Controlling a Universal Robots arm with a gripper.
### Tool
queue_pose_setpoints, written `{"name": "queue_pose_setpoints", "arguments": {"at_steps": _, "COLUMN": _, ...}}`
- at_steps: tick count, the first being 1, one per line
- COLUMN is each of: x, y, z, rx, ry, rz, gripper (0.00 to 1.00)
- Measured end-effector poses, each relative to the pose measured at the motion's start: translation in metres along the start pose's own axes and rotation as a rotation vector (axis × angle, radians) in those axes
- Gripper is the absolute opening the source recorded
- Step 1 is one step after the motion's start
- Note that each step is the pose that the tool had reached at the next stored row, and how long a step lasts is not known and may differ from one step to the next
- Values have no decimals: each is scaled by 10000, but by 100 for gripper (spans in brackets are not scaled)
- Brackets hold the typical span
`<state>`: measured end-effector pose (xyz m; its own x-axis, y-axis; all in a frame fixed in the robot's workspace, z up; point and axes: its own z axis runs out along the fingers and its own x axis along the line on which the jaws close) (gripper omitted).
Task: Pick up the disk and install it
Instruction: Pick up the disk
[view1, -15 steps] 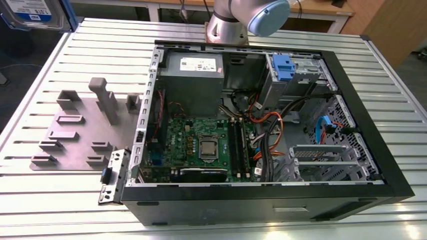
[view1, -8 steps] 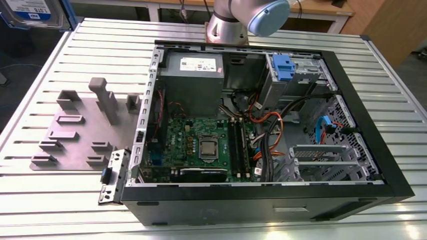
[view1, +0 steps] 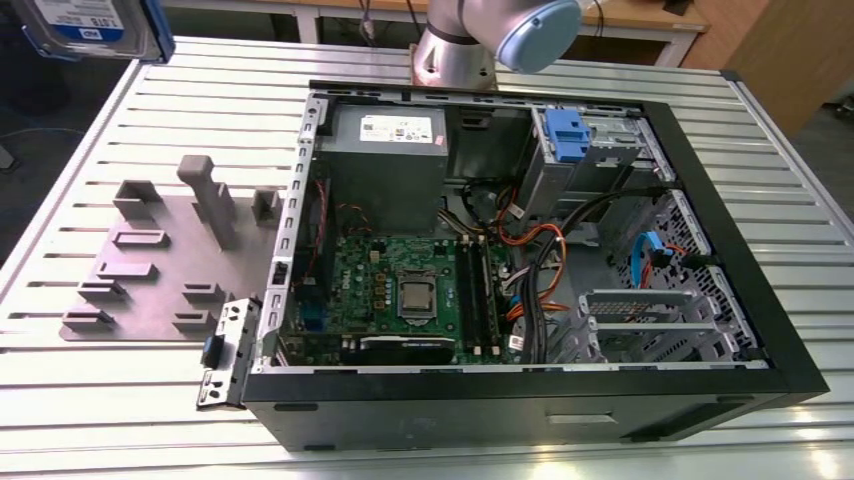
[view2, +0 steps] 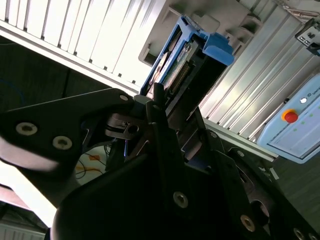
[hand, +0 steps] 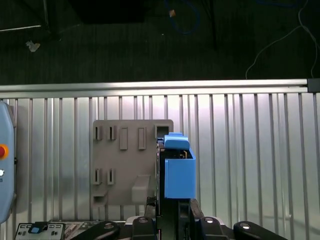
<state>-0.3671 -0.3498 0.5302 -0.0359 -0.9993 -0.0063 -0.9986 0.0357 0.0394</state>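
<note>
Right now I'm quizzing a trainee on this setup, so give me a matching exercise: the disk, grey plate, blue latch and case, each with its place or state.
1 disk
2 grey plate
3 blue latch
4 case

A open-sided, standing on the table
B flat on the table, beside the case
C held in the jaws, off the table
D inside the case

Pairs: 1-C, 2-B, 3-D, 4-A
</note>
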Motion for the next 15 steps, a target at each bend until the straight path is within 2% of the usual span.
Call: {"name": "queue_pose_setpoints", "arguments": {"at_steps": 15, "x": -16, "y": -453, "z": -14, "rx": -1, "ry": -6, "rz": -1, "gripper": 35}}
